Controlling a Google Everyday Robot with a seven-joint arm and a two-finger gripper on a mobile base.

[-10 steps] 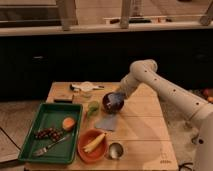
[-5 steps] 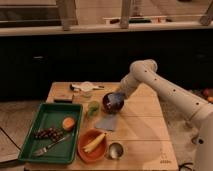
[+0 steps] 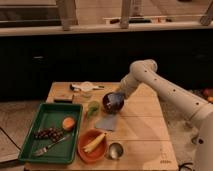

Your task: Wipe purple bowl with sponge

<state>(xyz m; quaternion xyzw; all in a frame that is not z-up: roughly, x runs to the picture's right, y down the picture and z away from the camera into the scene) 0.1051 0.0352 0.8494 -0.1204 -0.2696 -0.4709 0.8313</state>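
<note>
The purple bowl (image 3: 113,103), dark and glossy, is at the middle of the wooden table (image 3: 142,135). My gripper (image 3: 119,95) comes down from the right on the white arm and sits at the bowl's upper rim, touching or inside it. The sponge is hidden where the gripper meets the bowl. A flat grey-blue cloth (image 3: 107,123) lies just in front of the bowl.
An orange bowl (image 3: 92,145) holding a banana stands near the front, with a small metal cup (image 3: 116,149) to its right. A green tray (image 3: 47,132) with grapes, a fork and an orange piece fills the left. A green cup (image 3: 93,107), a brown block (image 3: 63,98) and white items (image 3: 86,87) sit behind.
</note>
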